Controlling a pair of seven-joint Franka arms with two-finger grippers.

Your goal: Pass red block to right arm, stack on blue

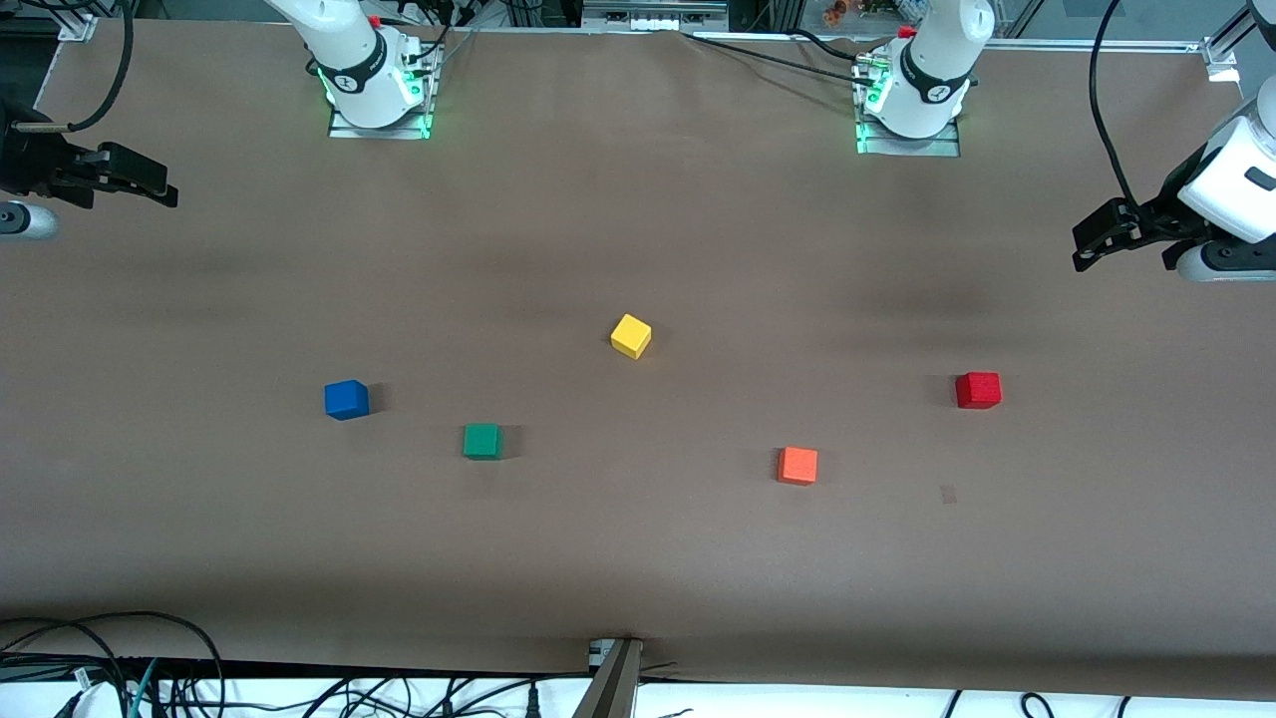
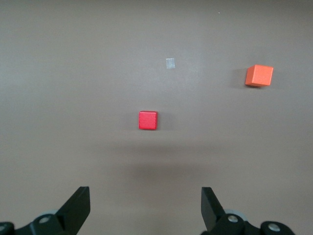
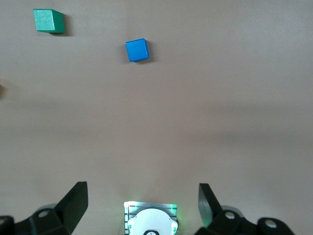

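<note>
Left hand point(image 1: 1087, 249) hung spread, empty, over my left arm's end of bench: red block point(image 1: 978, 390) lay there, untouched. Right hand point(image 1: 164, 189) spread, waited high over my right arm's end.

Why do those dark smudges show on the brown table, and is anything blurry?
Front view: soft shadow patches lie on the table, and each cube, like the red block, casts a small shadow. Left wrist view: a blurred shadow band lies near the red block; the left gripper looks sharp.

no legible text, labels, brands or numbers on anything in view
</note>
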